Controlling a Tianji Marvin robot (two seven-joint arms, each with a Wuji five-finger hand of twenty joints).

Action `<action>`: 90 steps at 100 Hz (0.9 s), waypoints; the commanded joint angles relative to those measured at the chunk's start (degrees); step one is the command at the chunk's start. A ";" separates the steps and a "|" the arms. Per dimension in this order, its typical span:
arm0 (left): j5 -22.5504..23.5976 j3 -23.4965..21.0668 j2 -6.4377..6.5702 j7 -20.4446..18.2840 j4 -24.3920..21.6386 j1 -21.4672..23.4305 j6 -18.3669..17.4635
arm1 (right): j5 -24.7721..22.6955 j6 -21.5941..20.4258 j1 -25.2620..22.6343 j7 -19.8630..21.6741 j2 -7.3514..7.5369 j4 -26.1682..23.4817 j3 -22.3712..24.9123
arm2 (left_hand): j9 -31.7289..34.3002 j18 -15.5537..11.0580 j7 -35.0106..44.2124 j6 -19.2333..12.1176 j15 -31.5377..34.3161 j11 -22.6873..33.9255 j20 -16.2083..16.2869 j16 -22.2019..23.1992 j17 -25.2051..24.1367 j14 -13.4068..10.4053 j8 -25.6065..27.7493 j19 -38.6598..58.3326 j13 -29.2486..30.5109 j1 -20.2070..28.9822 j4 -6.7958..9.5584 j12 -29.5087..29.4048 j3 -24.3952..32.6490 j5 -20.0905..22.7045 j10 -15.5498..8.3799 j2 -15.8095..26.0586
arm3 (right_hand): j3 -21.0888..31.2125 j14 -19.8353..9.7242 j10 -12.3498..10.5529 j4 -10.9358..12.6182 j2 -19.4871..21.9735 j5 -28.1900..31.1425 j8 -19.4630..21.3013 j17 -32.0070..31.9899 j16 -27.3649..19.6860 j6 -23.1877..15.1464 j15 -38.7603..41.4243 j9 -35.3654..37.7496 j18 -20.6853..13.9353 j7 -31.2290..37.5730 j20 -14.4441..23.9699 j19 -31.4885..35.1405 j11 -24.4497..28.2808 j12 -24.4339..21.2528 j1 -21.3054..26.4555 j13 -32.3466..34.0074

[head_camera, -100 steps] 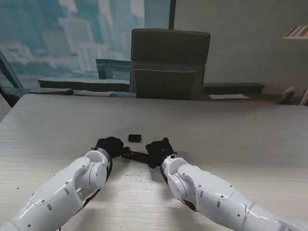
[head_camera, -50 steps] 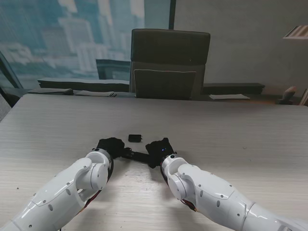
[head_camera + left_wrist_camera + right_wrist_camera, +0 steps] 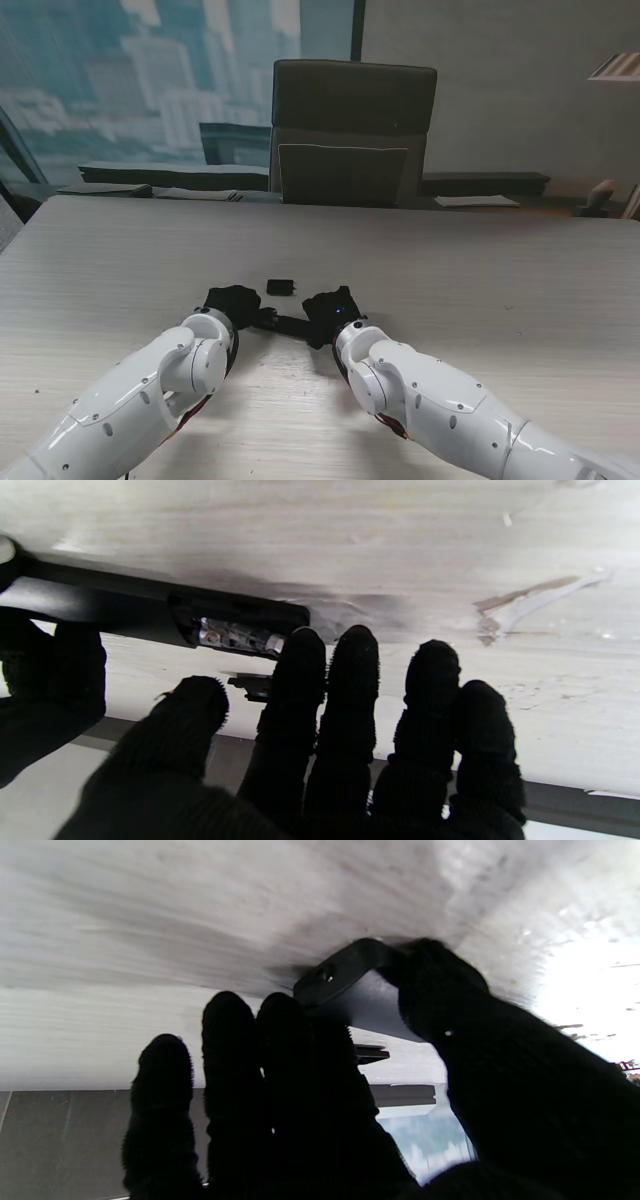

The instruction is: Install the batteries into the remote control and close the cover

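Observation:
The black remote control (image 3: 285, 323) lies on the table between my two hands. Its battery compartment (image 3: 235, 636) is uncovered, and a silvery battery shows inside. My left hand (image 3: 232, 300) is at the compartment end, fingers (image 3: 320, 720) straight and slightly apart, index tip against the remote's edge, holding nothing. My right hand (image 3: 330, 308) grips the other end of the remote (image 3: 350, 985) between thumb and fingers. The loose black battery cover (image 3: 280, 287) lies on the table just beyond the remote, also seen as the cover (image 3: 252, 686) and the cover (image 3: 370, 1054).
A pale wooden table (image 3: 480, 280) stretches out to the far side and to both sides. A dark office chair (image 3: 350, 130) stands behind its far edge. Papers (image 3: 476, 201) lie on a ledge beyond.
My left hand has crept slightly to the right, closer to the remote's compartment end. The right hand and the remote stay where they were.

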 commanded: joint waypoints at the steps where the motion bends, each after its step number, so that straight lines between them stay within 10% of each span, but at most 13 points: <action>1: -0.04 0.50 -0.30 -0.76 0.20 0.07 0.37 | 0.54 -0.83 -1.41 1.60 -0.35 1.50 -0.97 | -0.58 -1.72 -1.69 -1.49 -0.74 -0.45 -0.93 -0.68 -0.55 2.38 -0.75 0.39 -1.18 -1.79 1.73 -0.44 1.03 -0.88 0.59 -0.58 | 5.16 -0.73 -0.34 1.94 4.13 7.74 0.87 0.03 0.14 -12.23 1.12 0.70 -0.01 5.18 0.99 2.13 -0.33 -0.59 6.70 0.17; 90: 0.04 4.39 -1.14 1.94 2.14 -1.76 2.21 | 1.44 -2.36 -1.33 1.86 -0.40 1.72 -0.79 | -1.28 -2.19 -3.63 -1.31 -2.33 -1.86 -3.66 -2.29 -1.32 1.62 -1.59 -0.10 -1.79 -5.20 1.88 -1.68 7.56 -1.26 0.16 -4.23 | 6.04 -0.99 -0.61 1.67 3.22 8.37 0.69 0.30 -0.04 -12.19 0.79 1.40 -0.28 5.11 0.97 2.09 -0.73 -1.04 6.70 0.22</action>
